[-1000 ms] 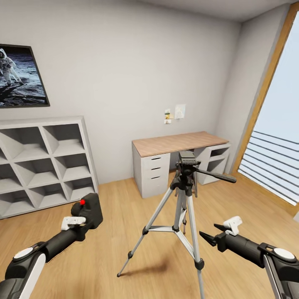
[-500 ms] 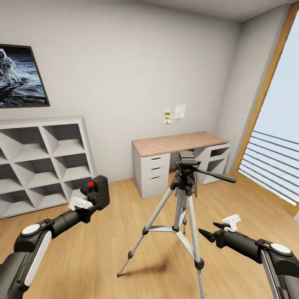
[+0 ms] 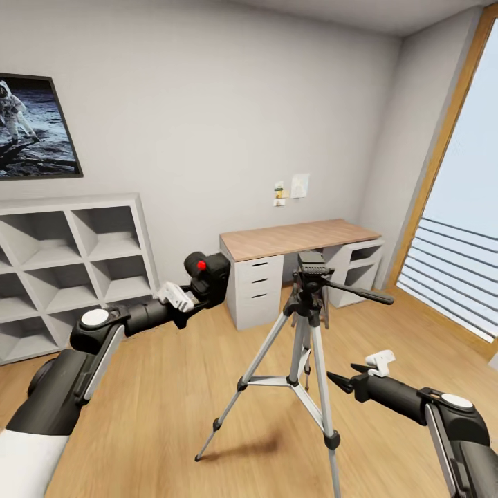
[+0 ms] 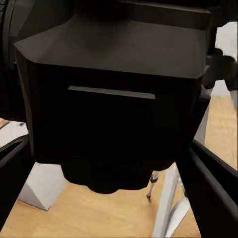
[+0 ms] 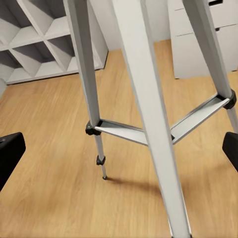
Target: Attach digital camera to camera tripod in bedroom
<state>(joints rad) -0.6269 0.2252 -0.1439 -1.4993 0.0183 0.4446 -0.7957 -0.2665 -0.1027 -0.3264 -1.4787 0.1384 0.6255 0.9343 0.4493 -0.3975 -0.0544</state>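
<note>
Left gripper (image 3: pixel 200 287) jaws clamp the digital camera (image 3: pixel 207 274); right gripper (image 3: pixel 340 378) jaws spread wide, empty.

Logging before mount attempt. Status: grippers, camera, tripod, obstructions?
Left gripper shut on digital camera, held left of tripod head. Right gripper open, low beside camera tripod. Head plate bare, nothing between.

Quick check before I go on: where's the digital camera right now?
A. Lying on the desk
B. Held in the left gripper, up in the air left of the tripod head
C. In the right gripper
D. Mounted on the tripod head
B: the head view shows the digital camera clamped in the left gripper, raised beside the camera tripod, whose head is bare; the right gripper is open with nothing in it.
</note>
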